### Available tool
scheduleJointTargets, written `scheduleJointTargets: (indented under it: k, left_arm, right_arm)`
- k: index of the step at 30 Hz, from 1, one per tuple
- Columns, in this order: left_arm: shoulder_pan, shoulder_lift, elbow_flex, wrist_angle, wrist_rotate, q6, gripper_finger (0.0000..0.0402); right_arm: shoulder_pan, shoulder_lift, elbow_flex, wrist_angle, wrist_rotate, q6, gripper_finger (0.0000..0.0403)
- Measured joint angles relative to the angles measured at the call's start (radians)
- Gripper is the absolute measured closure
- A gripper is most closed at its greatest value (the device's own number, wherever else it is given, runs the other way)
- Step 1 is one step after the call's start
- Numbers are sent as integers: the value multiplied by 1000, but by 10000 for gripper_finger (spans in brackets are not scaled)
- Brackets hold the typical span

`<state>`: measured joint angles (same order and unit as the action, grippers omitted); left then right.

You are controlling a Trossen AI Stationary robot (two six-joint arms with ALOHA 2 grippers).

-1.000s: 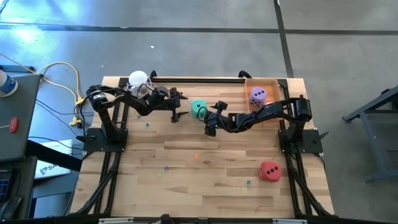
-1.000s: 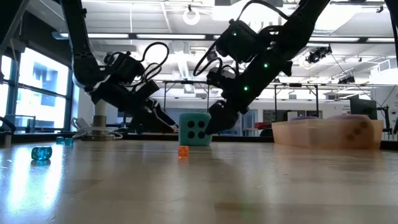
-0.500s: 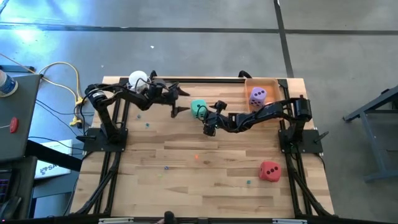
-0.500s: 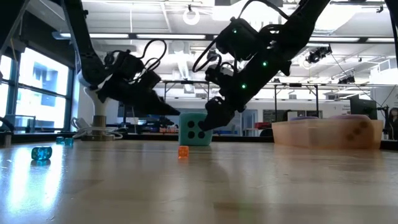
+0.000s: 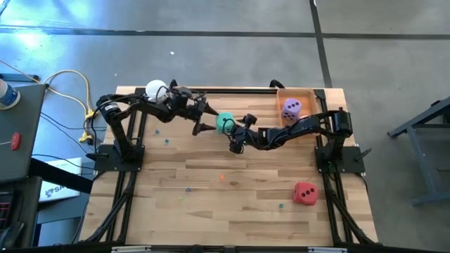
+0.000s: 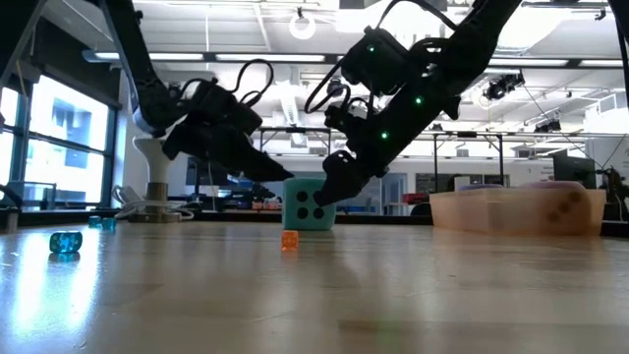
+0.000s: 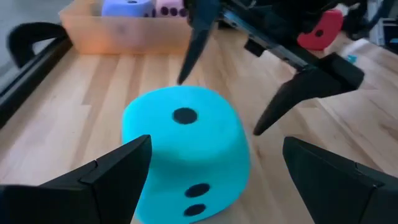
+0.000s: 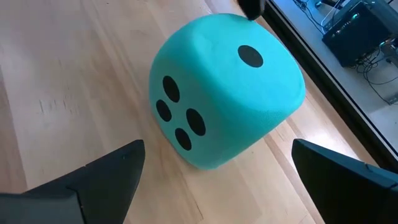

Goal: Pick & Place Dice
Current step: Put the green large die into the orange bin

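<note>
The mint green die (image 5: 223,121) rests flat on the wooden table toward its far side, one pip up in the left wrist view (image 7: 186,149) and four pips on a side in the right wrist view (image 8: 224,87). My left gripper (image 5: 204,117) stands open just left of it, its fingers aimed at the die. My right gripper (image 5: 234,137) stands open close on the die's near right. The purple die (image 5: 291,109) and the pink die (image 7: 169,7) lie in the orange tray (image 5: 295,90). The red die (image 5: 304,192) sits near the right front.
A white round-topped object (image 5: 156,90) stands at the far left behind my left arm. Small beads lie scattered on the table, among them an orange one (image 6: 289,240) and a blue one (image 6: 65,241). The table's middle and near part hold little else.
My left gripper has moved toward the table's right edge, up to the mint green die, has risen a little and has tilted up, its fingers now more level. It stays open. The die has not moved.
</note>
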<state>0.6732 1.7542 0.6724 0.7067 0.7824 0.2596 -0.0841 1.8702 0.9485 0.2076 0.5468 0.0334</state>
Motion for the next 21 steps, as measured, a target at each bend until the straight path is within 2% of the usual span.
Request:
scheduleJointTargets:
  k: [7, 17, 21]
  left_arm:
    - [-9, 17, 2, 9, 6, -4, 49]
    - [-33, 42, 3, 14, 125, -78, 49]
    - [-52, 42, 3, 16, 127, -100, 49]
  right_arm:
    - [0, 0, 0, 0, 0, 0, 5]
    - [0, 0, 0, 7, 0, 0, 5]
    - [1, 0, 0, 5, -4, 20, 5]
